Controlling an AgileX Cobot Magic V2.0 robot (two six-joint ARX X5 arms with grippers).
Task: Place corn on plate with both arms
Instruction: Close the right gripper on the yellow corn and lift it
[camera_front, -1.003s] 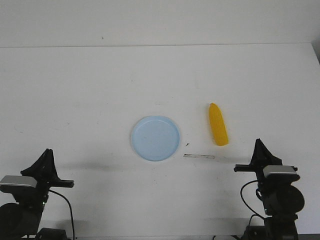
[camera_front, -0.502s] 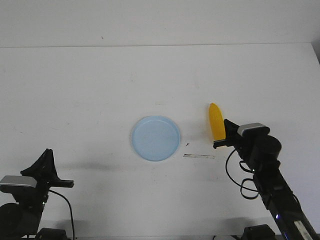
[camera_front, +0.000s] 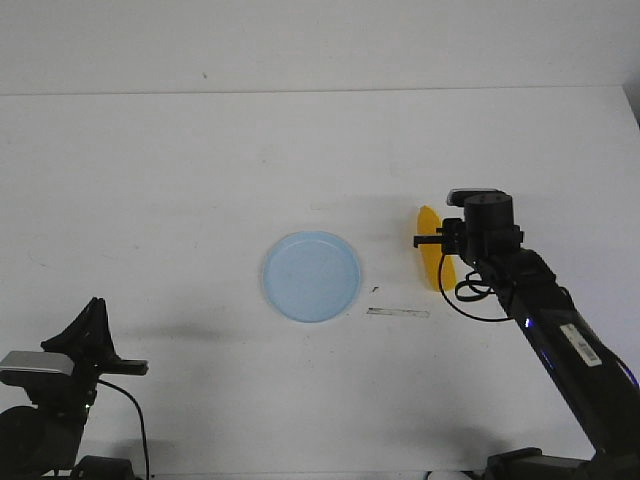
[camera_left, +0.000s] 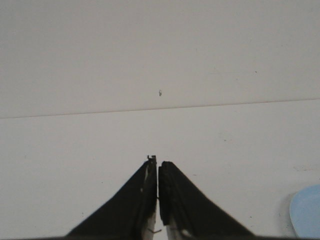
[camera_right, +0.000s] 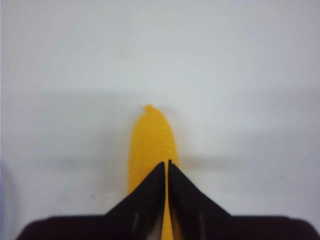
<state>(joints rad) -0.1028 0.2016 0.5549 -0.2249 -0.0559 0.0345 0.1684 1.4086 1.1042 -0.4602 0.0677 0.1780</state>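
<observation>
Corn (camera_front: 428, 245): lying on the table right of the plate (camera_front: 311, 276), apart from it. My right gripper (camera_right: 166, 167): poised over the cob along its length, fingers pressed together, grasping nothing; I judge it must open first. My left gripper (camera_left: 158, 172): parked, likewise closed and empty.

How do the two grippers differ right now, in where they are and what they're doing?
The right gripper is stretched out over the corn; the left gripper sits back at the table's near edge, over bare surface. The right wrist view has the corn near its middle; the left shows only the plate's edge. Both are shut, holding nothing.
</observation>
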